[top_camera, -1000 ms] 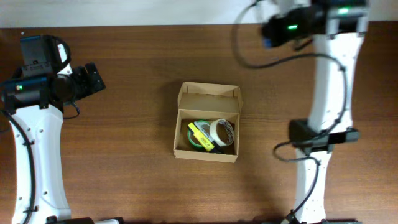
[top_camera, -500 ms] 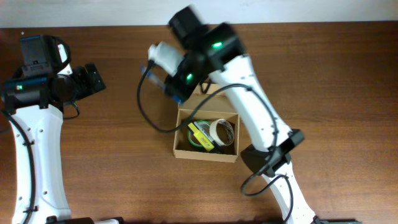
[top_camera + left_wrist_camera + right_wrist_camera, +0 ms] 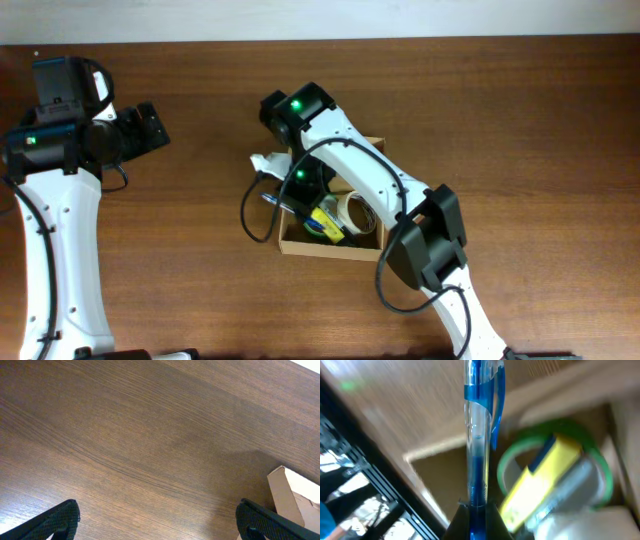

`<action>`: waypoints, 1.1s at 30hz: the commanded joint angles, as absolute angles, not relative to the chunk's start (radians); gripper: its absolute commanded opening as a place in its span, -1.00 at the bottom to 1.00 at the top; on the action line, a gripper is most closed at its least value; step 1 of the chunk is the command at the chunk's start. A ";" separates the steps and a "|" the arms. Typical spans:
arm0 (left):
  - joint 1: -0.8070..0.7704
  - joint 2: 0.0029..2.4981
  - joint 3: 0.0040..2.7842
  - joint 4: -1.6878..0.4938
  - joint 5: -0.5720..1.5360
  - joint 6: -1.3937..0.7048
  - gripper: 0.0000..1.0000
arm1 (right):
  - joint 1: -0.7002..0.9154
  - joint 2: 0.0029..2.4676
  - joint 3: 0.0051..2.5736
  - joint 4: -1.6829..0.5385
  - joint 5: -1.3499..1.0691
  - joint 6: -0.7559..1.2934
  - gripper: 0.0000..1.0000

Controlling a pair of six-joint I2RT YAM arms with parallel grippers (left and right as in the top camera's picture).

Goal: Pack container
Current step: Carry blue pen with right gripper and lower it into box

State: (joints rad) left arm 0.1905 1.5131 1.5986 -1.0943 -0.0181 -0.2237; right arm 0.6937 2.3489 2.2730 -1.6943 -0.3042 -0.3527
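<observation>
Overhead, we see the container (image 3: 330,248) in the middle of the table (image 3: 520,120) with its lid open. Our right gripper (image 3: 287,196) hangs over the container's left side, squeezed shut on a blue pen (image 3: 270,200). A white tape roll (image 3: 357,210) lies inside the container. Our left gripper (image 3: 150,128) sits far to the left of the container.

Left wrist view: our fingers are wide apart and hold nothing. One corner of the container peeks in at the right.

Right wrist view: the pen points over the container, next to a green tape roll (image 3: 504,470) and a yellow packet (image 3: 545,477) inside it.

We think the container is light, thin cardboard. It can bend, and it may slide on the smooth wood. We would hold it by a side wall, or by the lid's edge to fold it shut.
</observation>
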 commanded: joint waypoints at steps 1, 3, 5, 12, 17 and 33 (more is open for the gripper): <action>0.194 1.517 1.599 -1.092 -0.022 -0.207 0.99 | 0.688 2.188 2.243 -1.699 -0.245 -0.386 -0.92; 0.194 1.517 1.599 -1.092 -0.022 -0.207 0.99 | 0.684 2.152 2.225 -1.699 -0.245 -0.388 -0.92; 0.194 1.517 1.599 -1.092 -0.022 -0.207 0.99 | 0.677 2.123 2.213 -1.699 -0.245 -0.388 -0.93; 0.194 1.517 1.599 -1.093 -0.022 -0.207 0.99 | 0.660 2.053 2.099 -1.699 -0.232 -0.404 -0.92; 0.194 1.517 1.599 -1.093 -0.022 -0.207 0.98 | 0.660 2.036 1.964 -1.699 -0.242 -0.439 -0.92; 0.194 1.517 1.599 -1.094 -0.021 -0.207 0.99 | 0.564 2.036 1.810 -1.657 -0.258 -0.518 -0.92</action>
State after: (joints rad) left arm 0.1905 1.5131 1.5986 -1.0954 -0.0181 -0.2237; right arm 0.6128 2.0506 1.8236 -1.6669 -0.2443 -0.4908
